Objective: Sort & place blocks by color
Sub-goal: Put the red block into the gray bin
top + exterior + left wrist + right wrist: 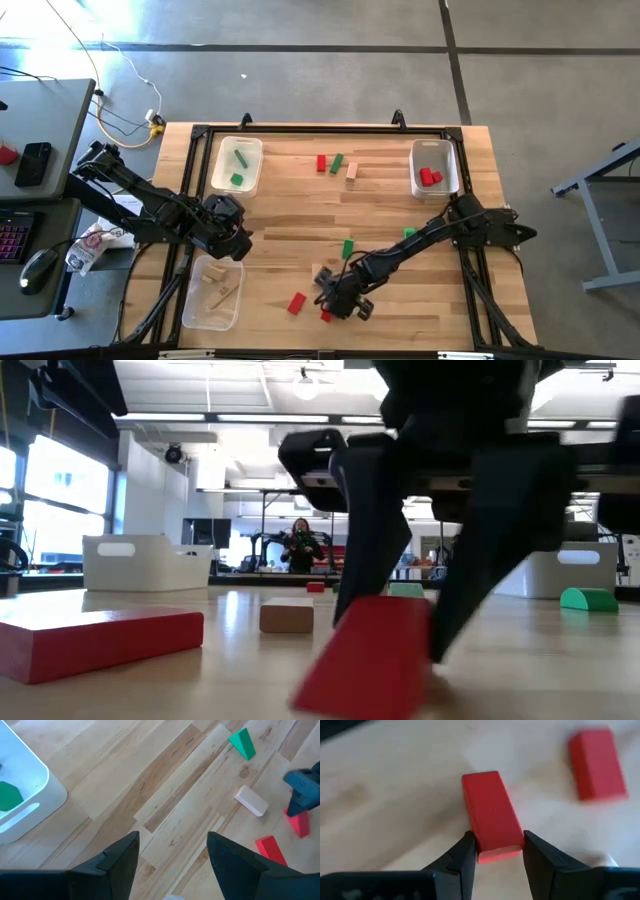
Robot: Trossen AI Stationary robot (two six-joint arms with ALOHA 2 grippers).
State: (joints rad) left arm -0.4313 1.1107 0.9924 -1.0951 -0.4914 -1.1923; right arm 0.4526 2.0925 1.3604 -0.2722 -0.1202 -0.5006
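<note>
The red block [492,815] is at the lower centre of the high view, and the right hand [495,851] has its two fingers set against the block's near end, one on each side, closed on it as the block comes up off the wood; the low view shows the same grip, with the block tilted. A second red block [296,302] lies just to the left of it, untouched. Sorting is judged partly done. The bin [434,168] at the upper right of the high view holds red pieces, the bin [236,165] at the upper left holds green pieces, and the bin [213,291] at the lower left holds pale wooden pieces. Left on the table are a green block [347,247] near the centre, a further green piece [409,233] beside the right arm, and a group at upper centre made up of a red block [321,163], a green block [337,163] and a pale wooden block [351,171]. The left hand [172,855] hovers over bare wood between the two left-side bins, fingers spread apart and holding nothing.
</note>
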